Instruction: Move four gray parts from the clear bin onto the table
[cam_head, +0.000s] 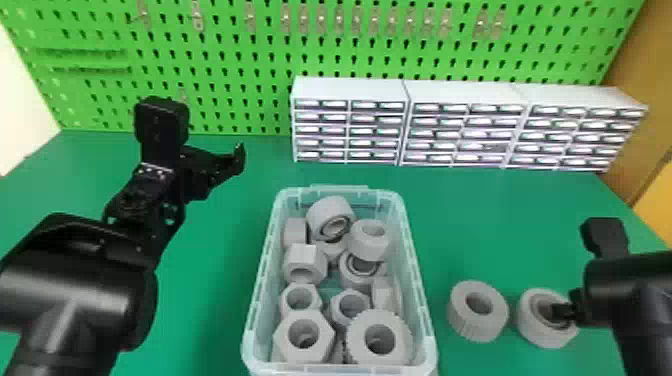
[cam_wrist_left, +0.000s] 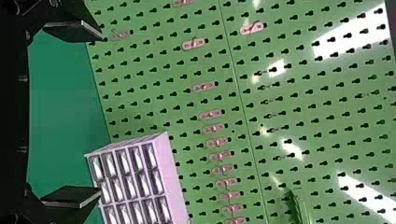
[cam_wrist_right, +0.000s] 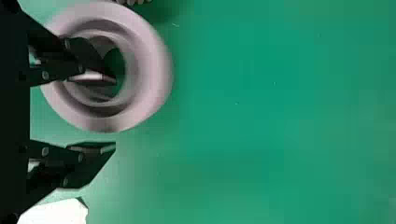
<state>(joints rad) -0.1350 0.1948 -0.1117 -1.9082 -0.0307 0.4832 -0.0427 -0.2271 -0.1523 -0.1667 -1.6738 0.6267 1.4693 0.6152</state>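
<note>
The left hand (cam_wrist_left: 101, 114) hangs spread and empty. In the clear bin (cam_head: 340, 370), the piled gray parts (cam_head: 304, 340) could shift if one were pulled out. On the green surface (cam_head: 220, 300), the ribbed gray ring (cam_head: 470, 325) could get bumped: the right hand (cam_wrist_right: 116, 113), spread, has one finger inside the neighbouring bearing-like ring (cam_head: 545, 340), so sideways travel might drag or tip it.

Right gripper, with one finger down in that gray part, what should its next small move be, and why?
Probably lift the right gripper straight up, out of the gray part. Its jaws stand apart, one inside the hole and one outside the rim, and the part looks settled on the table. Moving sideways first might drag it into the other part.
</note>
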